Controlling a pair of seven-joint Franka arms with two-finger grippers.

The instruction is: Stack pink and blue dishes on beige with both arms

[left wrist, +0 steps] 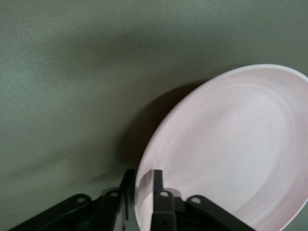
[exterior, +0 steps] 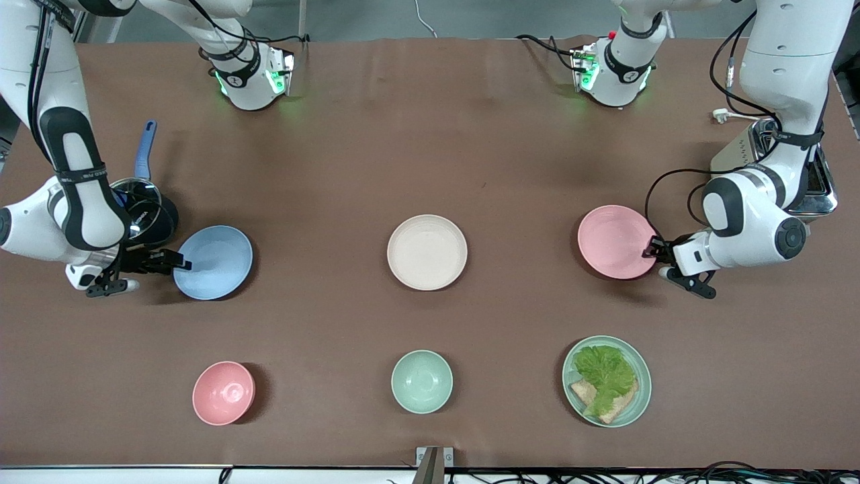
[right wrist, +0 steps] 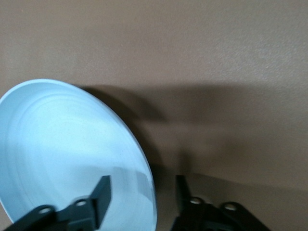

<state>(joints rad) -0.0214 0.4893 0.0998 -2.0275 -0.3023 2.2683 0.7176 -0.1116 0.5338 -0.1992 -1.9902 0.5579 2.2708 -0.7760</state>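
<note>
Front view, taking the beige plate [exterior: 427, 252] at mid-table as the landmark: nearer the camera than it sit a pink bowl [exterior: 224, 392], a mint-green bowl [exterior: 422, 381] and a mint-green plate [exterior: 637, 406] of lettuce and bread, none of them part of the job. Level with the beige plate, toward the right arm's end, the blue plate [exterior: 213, 262] has its outer rim between the fingers of the right gripper [exterior: 180, 262]; the right wrist view shows one finger [right wrist: 100, 194] over the blue plate [right wrist: 72, 154] and the other outside the rim, not yet pressed together on it. Toward the left arm's end, the left gripper [exterior: 652, 247] is closing on the rim of the pink plate [exterior: 615, 241], and in the left wrist view the pink plate [left wrist: 231, 154] still rests flat on the table. By my reading, grasping is in hand; next, each plate needs lifting clear and carrying over the beige plate, one arm at a time so they do not meet.
</note>
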